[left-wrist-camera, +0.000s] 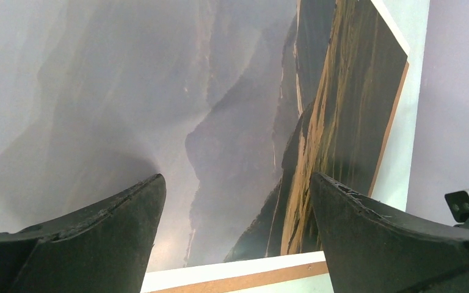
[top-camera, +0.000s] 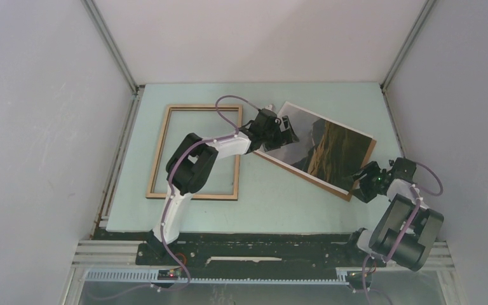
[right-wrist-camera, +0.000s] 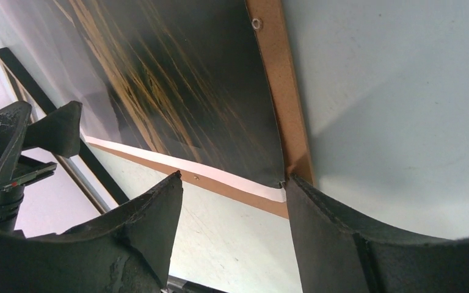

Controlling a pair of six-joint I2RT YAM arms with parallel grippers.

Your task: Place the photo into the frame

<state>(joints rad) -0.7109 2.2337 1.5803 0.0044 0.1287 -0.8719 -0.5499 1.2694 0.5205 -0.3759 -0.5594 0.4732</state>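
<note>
Two end effectors work at opposite corners of the photo (top-camera: 321,146), which lies on a brown backing board (right-wrist-camera: 281,110) on the bench (top-camera: 279,197). The left end effector (left-wrist-camera: 238,183) is spread wide, with the photo directly beneath. The right end effector (right-wrist-camera: 235,180) is spread about the photo's near corner. The frame (top-camera: 158,152) lies flat to the left of the left end effector.

The photo (top-camera: 321,147) is showing near-black mountain slopes streaked with ochre gold, fading into hazy grey ridges, with a thin white border running along its long edges. The backing board (right-wrist-camera: 279,91) is showing plain brown along its edge. The frame (top-camera: 194,196) is showing light tan wood (no grain or pattern can be made out). The table (top-camera: 279,203) is showing pale mint green. A purple cable (top-camera: 230,97) is looping over the white left arm (top-camera: 232,145) with its black joints.
</note>
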